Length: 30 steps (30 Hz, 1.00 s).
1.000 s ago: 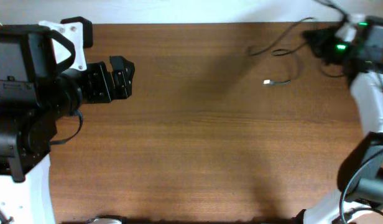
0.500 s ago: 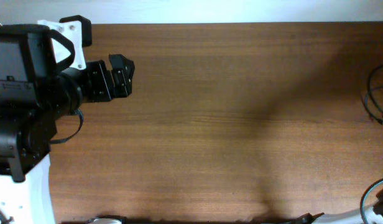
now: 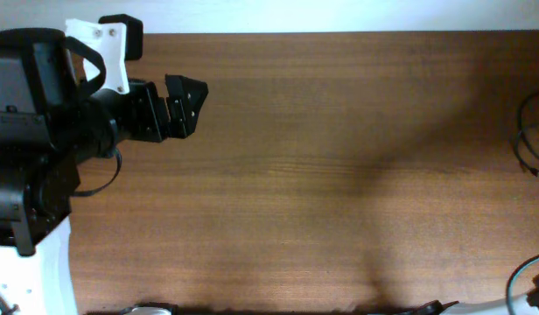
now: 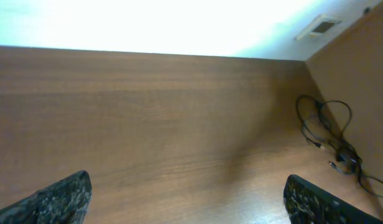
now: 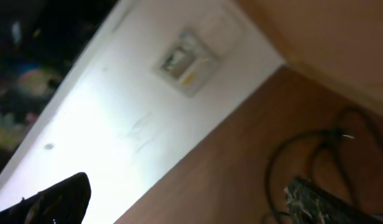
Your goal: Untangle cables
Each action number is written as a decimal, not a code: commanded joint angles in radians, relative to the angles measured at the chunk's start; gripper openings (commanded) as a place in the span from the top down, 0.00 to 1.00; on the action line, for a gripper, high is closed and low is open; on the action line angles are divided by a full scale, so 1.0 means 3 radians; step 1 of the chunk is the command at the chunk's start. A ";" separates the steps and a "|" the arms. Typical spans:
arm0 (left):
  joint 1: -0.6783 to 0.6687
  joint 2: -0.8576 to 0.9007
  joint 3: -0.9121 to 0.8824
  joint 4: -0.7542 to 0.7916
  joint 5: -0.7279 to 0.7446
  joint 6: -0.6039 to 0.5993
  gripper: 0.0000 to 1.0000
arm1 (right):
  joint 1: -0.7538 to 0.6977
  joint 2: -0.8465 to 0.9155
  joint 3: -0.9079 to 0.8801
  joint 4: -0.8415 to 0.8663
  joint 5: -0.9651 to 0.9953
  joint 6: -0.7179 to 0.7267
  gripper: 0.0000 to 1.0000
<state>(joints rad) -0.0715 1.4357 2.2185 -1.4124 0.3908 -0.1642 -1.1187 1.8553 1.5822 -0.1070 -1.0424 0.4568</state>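
Note:
The cables (image 3: 534, 144) are thin black cords lying in loose loops at the table's right edge, partly cut off in the overhead view. The left wrist view shows the cables (image 4: 333, 142) far off to the right. My left gripper (image 3: 198, 105) hovers over the table's far left, open and empty, its fingers (image 4: 62, 200) wide apart, far from the cords. In the blurred right wrist view my right gripper (image 5: 188, 186) is open with nothing between its fingers, and the cables (image 5: 316, 149) lie just beyond its right finger (image 5: 322, 200). The overhead view does not show the right gripper.
The brown wooden table (image 3: 322, 175) meets a white wall along its far edge. A wall outlet plate (image 5: 188, 59) sits above the far right corner. The right arm's own thicker black wire (image 3: 525, 278) loops at the lower right.
The right arm left the overhead view, taking the cables from the far right of the table to its right edge. Its gripper then opened. The left gripper shifted slightly right.

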 commanded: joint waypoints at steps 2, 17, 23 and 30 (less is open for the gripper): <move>0.0014 -0.0061 0.0055 0.0043 0.0136 0.0237 0.01 | 0.0182 -0.0608 0.0083 0.0034 -0.0242 -0.0137 0.01; 0.0015 -0.0699 0.0037 0.0296 -0.1606 0.0538 0.01 | 0.1273 -0.2560 0.0081 -0.1577 0.0862 -0.0937 0.01; 0.0015 -0.1003 -0.0476 0.0482 -0.2178 0.0497 0.01 | 0.1827 -0.3162 0.0034 -0.2365 0.2121 -0.1489 0.01; -0.0003 -0.1841 -0.2069 0.1230 -0.2335 0.0315 0.01 | 0.2255 -0.3798 -0.0160 -0.2617 0.2556 -0.1512 0.01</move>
<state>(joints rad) -0.0715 1.0042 1.7752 -1.1351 -0.2741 -0.0269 -0.4553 0.7456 1.5631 -0.8585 -0.3538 0.0185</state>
